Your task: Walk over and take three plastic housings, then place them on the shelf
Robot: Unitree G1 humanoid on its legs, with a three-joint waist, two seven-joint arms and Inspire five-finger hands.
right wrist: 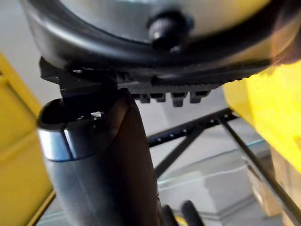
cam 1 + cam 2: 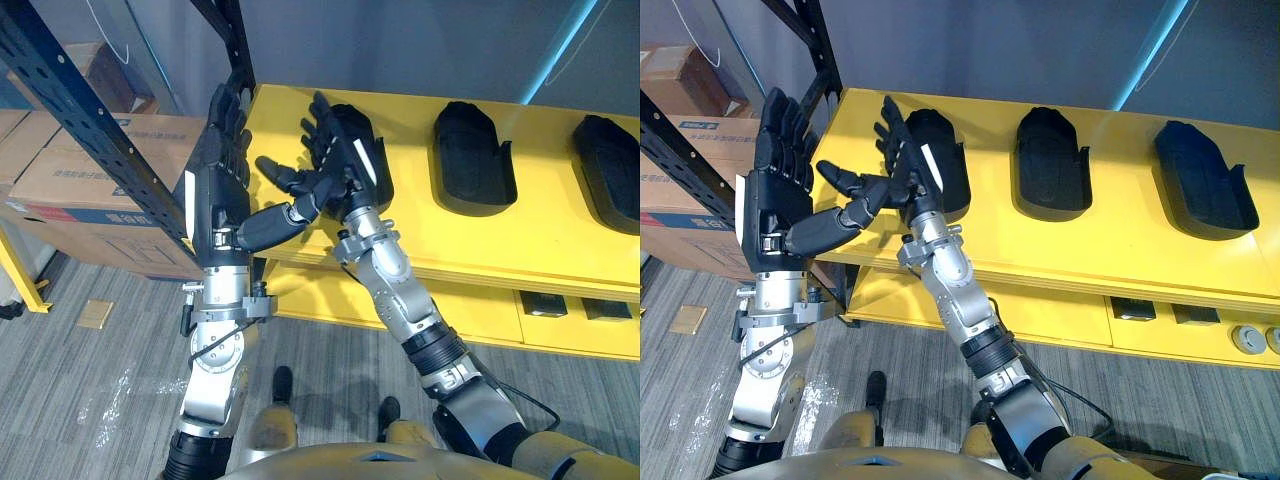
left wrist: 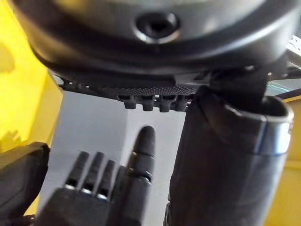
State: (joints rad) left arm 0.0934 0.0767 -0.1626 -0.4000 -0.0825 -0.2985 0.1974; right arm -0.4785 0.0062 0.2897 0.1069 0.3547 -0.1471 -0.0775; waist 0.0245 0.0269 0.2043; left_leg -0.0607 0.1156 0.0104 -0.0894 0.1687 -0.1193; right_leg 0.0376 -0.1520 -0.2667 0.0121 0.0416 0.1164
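Left housing is half hidden behind the right hand, with only its far end and right wall readable. It sits at the left end of the yellow shelf, near the corner. Middle housing and right housing lie well apart along the same top, neither touched. Left eye view clips the right housing at the frame edge; right eye view has it whole, plus small parts on the lower tier, too small to identify. Right hand: fingers straight and spread, palm empty, raised in front of the left housing (can't tell if it touches). Left hand: fingers straight, side by side, pointing up, thumb out toward the right hand, holding nothing. It's off the shelf's left edge, just beside the dark rack post. Thumbs overlap in the head views, contact unclear. Left wrist view catches the right hand's fingers past its own thumb; right wrist view looks at rack bars and a shelf edge. Open room: bare yellow between housings and along the front edge. Left of the shelf is tight, with the rack and cardboard boxes above grey floor.
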